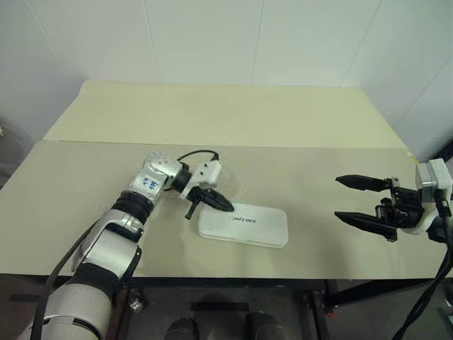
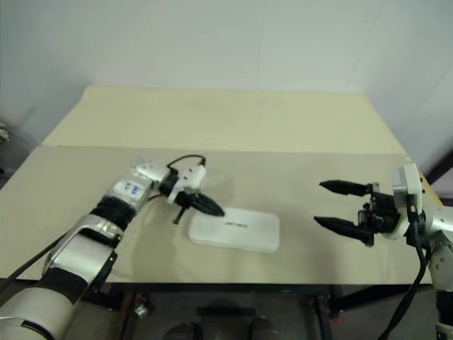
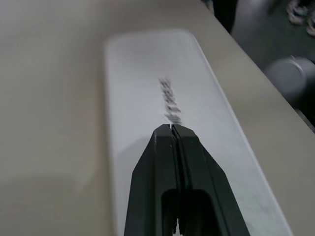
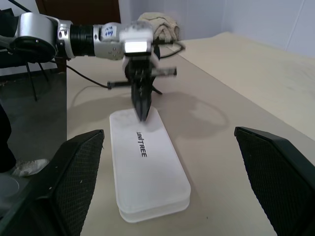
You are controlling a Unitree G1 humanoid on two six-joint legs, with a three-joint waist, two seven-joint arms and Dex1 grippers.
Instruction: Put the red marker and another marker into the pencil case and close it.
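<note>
Hovering with its fingers pressed together, the left claw [image 1: 225, 206] points down at the near end of the closed pencil case [image 1: 244, 226] on the tabletop [image 1: 304, 177], while the right claw [image 1: 352, 200] waits well apart, fingers spread wide.

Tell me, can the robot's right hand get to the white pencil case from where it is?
Probably yes. The right hand hangs open, off to the side of the pencil case, with only bare table between them. The left hand, shut, sits over the case's far end, leaving the near end free.
</note>
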